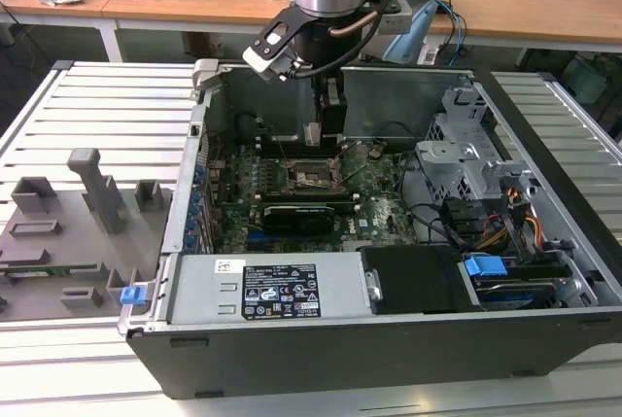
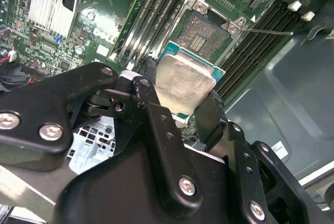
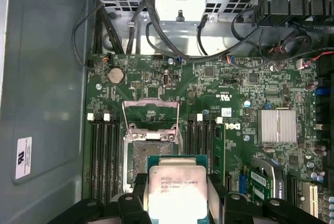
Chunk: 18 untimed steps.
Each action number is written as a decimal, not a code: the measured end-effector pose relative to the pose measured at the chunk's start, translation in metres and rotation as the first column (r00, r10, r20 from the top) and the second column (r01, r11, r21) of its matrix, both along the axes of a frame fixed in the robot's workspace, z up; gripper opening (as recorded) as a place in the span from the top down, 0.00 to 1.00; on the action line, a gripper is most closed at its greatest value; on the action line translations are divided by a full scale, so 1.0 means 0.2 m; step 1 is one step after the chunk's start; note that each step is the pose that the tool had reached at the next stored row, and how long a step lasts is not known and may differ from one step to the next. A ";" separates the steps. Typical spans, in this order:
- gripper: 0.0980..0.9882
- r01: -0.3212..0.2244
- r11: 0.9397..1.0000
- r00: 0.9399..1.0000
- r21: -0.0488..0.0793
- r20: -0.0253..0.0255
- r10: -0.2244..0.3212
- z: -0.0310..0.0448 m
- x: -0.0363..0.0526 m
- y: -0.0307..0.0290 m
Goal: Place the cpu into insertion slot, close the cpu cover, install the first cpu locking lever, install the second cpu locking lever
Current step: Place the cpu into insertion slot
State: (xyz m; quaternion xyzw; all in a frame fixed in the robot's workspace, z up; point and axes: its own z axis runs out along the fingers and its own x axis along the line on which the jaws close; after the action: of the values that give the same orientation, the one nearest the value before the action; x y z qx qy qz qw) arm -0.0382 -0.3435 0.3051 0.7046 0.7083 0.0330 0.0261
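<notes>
Hand [image 2: 181, 92] is clamped on the cpu [image 2: 186, 84] by two opposite edges, silver side up, hovering just above the open insertion slot [image 1: 309, 176] toward its 12 o'clock side in the exterior view; I'd guess it's light, stiff, slick and delicate underneath, so edges-only looks right.

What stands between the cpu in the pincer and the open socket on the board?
Nothing visible. The pincer is shut on the cpu, which hangs close over the bare socket. The cpu cover is swung back, away from the socket's opening, so the way down looks free.
</notes>
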 end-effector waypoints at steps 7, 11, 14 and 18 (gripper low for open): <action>0.51 0.000 1.000 1.000 0.000 0.000 0.000 -0.010 0.000 0.000; 0.51 0.000 1.000 1.000 0.000 0.000 0.000 -0.011 0.000 0.000; 0.51 0.000 1.000 1.000 0.000 0.000 0.000 -0.014 0.000 0.000; 0.51 0.000 1.000 1.000 0.000 0.000 0.000 -0.026 0.000 0.000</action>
State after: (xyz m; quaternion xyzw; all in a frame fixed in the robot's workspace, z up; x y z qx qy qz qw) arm -0.0383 -0.3435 0.2999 0.7047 0.7082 0.0329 0.0262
